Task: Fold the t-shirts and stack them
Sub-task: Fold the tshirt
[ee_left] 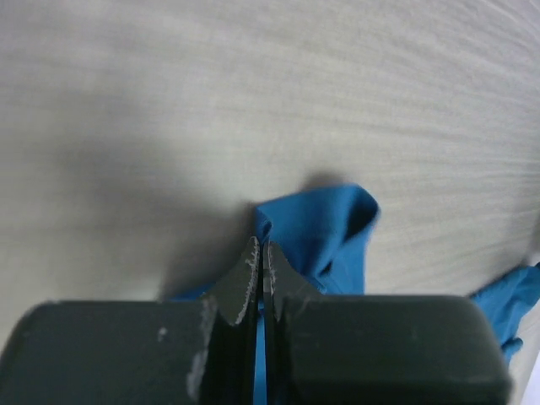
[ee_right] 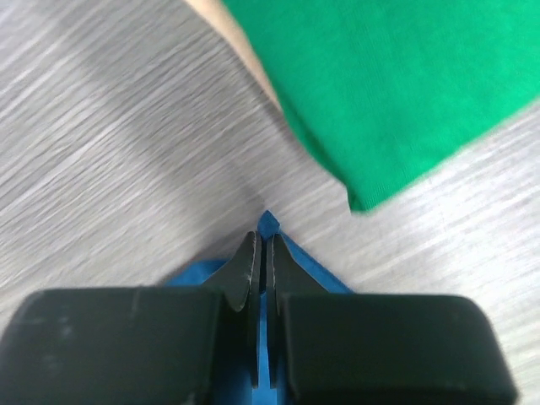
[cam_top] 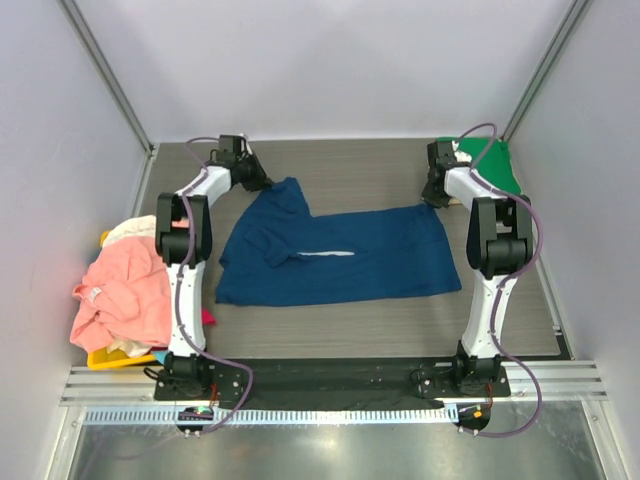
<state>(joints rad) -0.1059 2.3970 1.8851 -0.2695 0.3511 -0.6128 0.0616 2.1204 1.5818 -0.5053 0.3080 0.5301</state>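
A navy blue t-shirt [cam_top: 340, 255] lies spread across the middle of the table, partly folded, with a thin white strip showing at its centre. My left gripper [cam_top: 262, 182] is shut on the shirt's far left corner; blue cloth [ee_left: 325, 236] bunches just past the closed fingertips [ee_left: 261, 257]. My right gripper [cam_top: 436, 195] is shut on the far right corner, a blue tip [ee_right: 268, 223] poking out beyond the closed fingertips [ee_right: 260, 249]. A folded green t-shirt [cam_top: 488, 162] lies at the back right, also in the right wrist view [ee_right: 396, 84].
A heap of salmon pink [cam_top: 125, 295] and cream-white [cam_top: 130, 230] shirts lies in a yellow tray [cam_top: 110, 358] at the left edge. A tan shirt edge [ee_right: 240, 51] shows under the green shirt. Grey walls enclose the table.
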